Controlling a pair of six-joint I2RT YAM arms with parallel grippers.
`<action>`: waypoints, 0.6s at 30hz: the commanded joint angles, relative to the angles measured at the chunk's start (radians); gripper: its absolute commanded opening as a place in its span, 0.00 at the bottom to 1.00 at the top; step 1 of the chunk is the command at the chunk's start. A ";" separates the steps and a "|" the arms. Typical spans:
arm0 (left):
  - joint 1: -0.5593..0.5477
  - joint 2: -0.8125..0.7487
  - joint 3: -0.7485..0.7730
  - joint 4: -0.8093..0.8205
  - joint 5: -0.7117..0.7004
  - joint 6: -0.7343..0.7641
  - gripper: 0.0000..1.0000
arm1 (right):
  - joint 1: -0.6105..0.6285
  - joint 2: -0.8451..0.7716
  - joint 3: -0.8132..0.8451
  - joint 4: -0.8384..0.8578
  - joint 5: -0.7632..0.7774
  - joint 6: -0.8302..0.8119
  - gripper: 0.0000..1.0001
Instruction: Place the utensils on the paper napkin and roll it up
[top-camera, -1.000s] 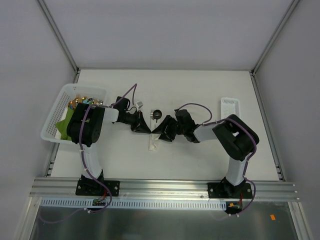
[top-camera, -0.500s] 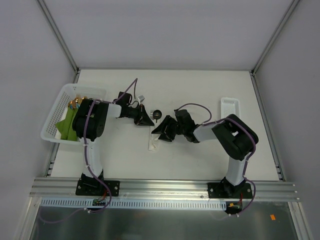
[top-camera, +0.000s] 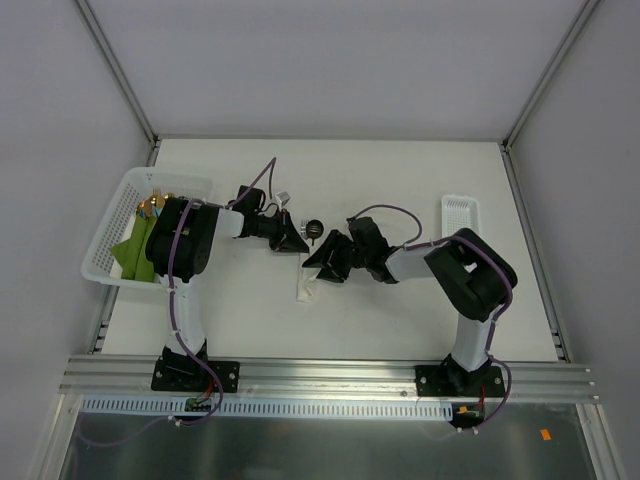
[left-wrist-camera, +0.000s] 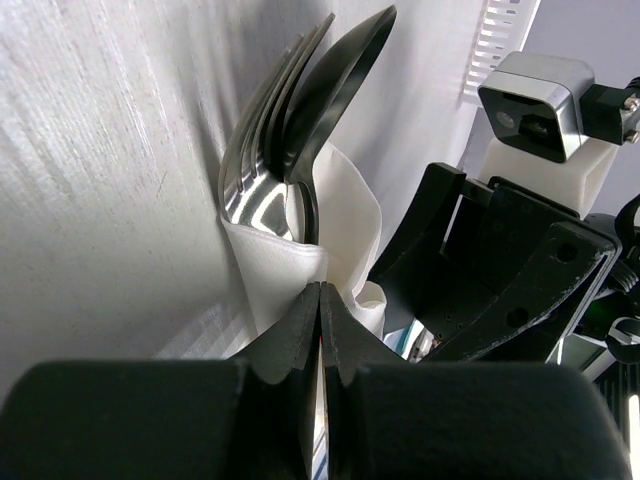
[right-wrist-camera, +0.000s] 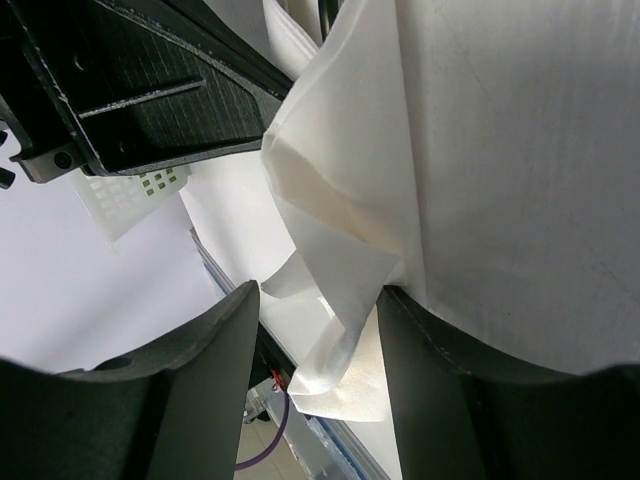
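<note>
Shifted across the table from where it sat a second ago, the left gripper now lies in the middle of the overhead frame, close beside the spoon's round bowl. The right arm has barely stirred.

At far left, a white slotted plastic basket holds folded green cloths and gold-coloured cutlery, with neither arm touching them.

Moving right, the left gripper's jaws are pressed together, their tips at the rim of the thin white paper napkin. Whether a sliver of paper is pinched between them cannot be told. Just beyond those tips, the slim silver fork and the glossy black spoon lie nested together, handles tucked into the napkin's wrap and heads poking out.

Right of centre, the right gripper has its jaws standing apart, straddling a loose, crumpled flap of the napkin without clamping it. At far right, a small white slotted tray sits by itself on the white table.

By the look of it, the first half of the job is done: both utensils are on the paper and partly swaddled. What remains appears to be the finishing, since the trailing flap in front of the right gripper wants tucking round so the roll closes tight.
</note>
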 joint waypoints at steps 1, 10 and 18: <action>-0.008 0.013 -0.039 -0.055 -0.142 0.033 0.00 | 0.015 -0.022 0.019 -0.115 0.027 -0.052 0.54; -0.009 0.014 -0.037 -0.068 -0.157 0.033 0.00 | 0.018 -0.054 0.034 -0.097 0.021 -0.046 0.54; -0.008 0.017 -0.037 -0.073 -0.160 0.031 0.00 | 0.023 -0.078 0.045 -0.137 0.040 -0.058 0.16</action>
